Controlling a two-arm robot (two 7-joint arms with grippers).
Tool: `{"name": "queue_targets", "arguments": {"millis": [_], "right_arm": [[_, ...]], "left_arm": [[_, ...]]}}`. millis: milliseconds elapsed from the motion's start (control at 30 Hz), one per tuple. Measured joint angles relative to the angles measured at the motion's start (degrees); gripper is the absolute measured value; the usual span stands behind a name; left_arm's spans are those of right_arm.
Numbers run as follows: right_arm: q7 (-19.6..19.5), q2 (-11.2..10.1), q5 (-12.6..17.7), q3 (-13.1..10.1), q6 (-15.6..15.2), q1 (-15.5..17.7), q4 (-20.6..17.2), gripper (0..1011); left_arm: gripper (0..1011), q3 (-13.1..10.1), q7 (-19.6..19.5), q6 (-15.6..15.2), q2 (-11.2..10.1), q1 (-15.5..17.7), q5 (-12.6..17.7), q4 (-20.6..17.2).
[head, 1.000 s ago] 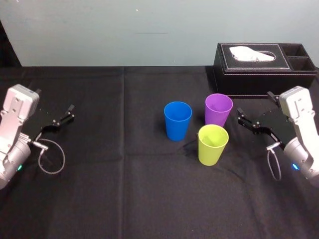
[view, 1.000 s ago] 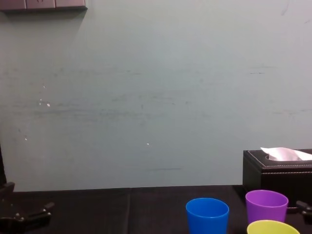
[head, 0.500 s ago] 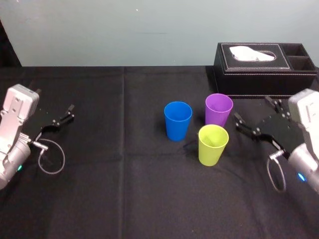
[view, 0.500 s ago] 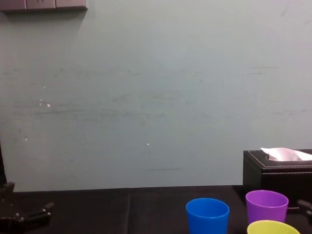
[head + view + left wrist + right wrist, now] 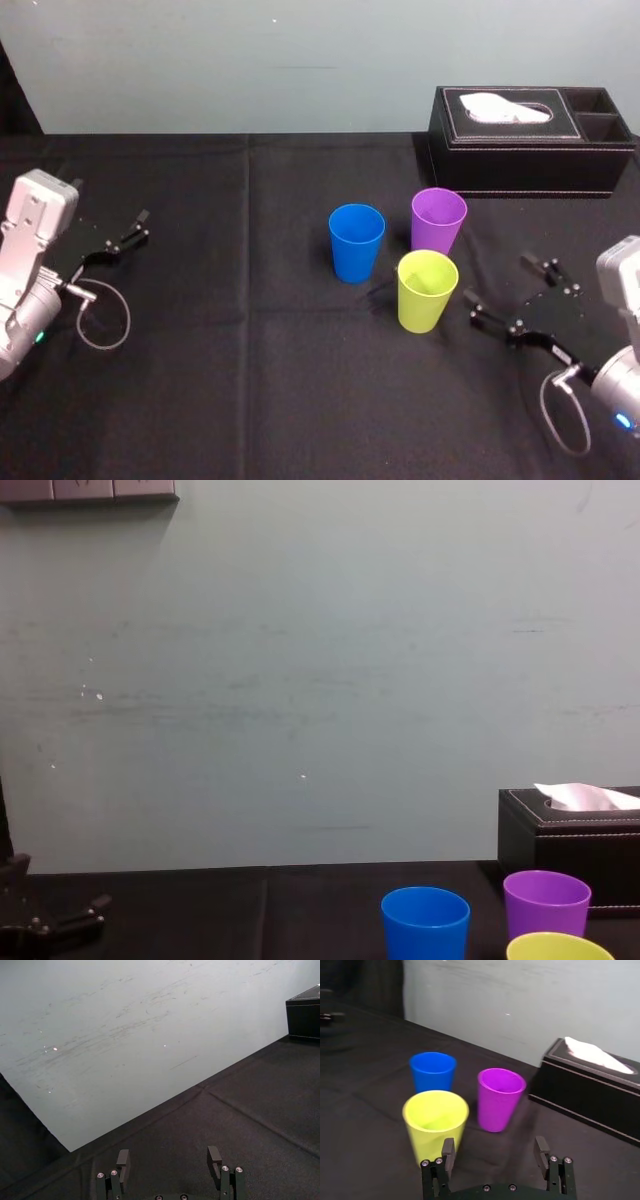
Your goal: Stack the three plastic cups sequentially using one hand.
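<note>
Three plastic cups stand upright and apart on the black cloth: a blue cup (image 5: 357, 242), a purple cup (image 5: 438, 220) to its right, and a yellow-green cup (image 5: 427, 290) nearest me. My right gripper (image 5: 497, 281) is open and empty, low over the table just right of the yellow-green cup and not touching it. In the right wrist view, the right gripper (image 5: 494, 1145) points toward the yellow-green cup (image 5: 435, 1122), the purple cup (image 5: 500, 1097) and the blue cup (image 5: 432, 1071). Far to the left, my left gripper (image 5: 135, 230) rests open.
A black tissue box (image 5: 530, 140) stands at the back right, behind the purple cup. The table (image 5: 250, 380) is covered in black cloth, with a pale wall behind it. A grey cable loop (image 5: 100, 320) hangs by the left gripper.
My right gripper has drawn back toward me, from beside the purple cup to beside the yellow-green cup. The cups and the left arm have not moved.
</note>
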State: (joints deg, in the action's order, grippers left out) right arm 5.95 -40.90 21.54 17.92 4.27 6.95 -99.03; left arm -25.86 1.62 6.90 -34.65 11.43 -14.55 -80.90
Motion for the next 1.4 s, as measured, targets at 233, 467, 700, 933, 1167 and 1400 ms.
{"name": "queue_targets", "arguments": {"millis": [233, 467, 700, 933, 1167, 1400], "right_arm": [[3.06, 1.87, 0.14, 1.20, 0.92, -0.15, 0.92, 1000], [5.25, 4.41, -0.27, 2.24, 1.04, -1.24, 2.39, 1000], [6.33, 6.13, -1.10, 2.63, 0.63, -1.85, 3.03, 1000], [6.75, 8.15, -1.43, 2.40, 0.15, -2.36, 4.21, 1000], [7.25, 10.44, -1.30, 1.83, 0.04, -3.32, 5.90, 1000], [8.18, 12.30, -2.29, 2.05, -0.52, -5.25, 7.47, 1000]], "left_arm": [[1011, 0.00, 0.00, 0.00, 0.00, 0.00, 0.00, 0.00], [1011, 0.00, 0.00, 0.00, 0.00, 0.00, 0.00, 0.00], [1011, 0.00, 0.00, 0.00, 0.00, 0.00, 0.00, 0.00], [1011, 0.00, 0.00, 0.00, 0.00, 0.00, 0.00, 0.00], [1011, 0.00, 0.00, 0.00, 0.00, 0.00, 0.00, 0.00], [1011, 0.00, 0.00, 0.00, 0.00, 0.00, 0.00, 0.00]]}}
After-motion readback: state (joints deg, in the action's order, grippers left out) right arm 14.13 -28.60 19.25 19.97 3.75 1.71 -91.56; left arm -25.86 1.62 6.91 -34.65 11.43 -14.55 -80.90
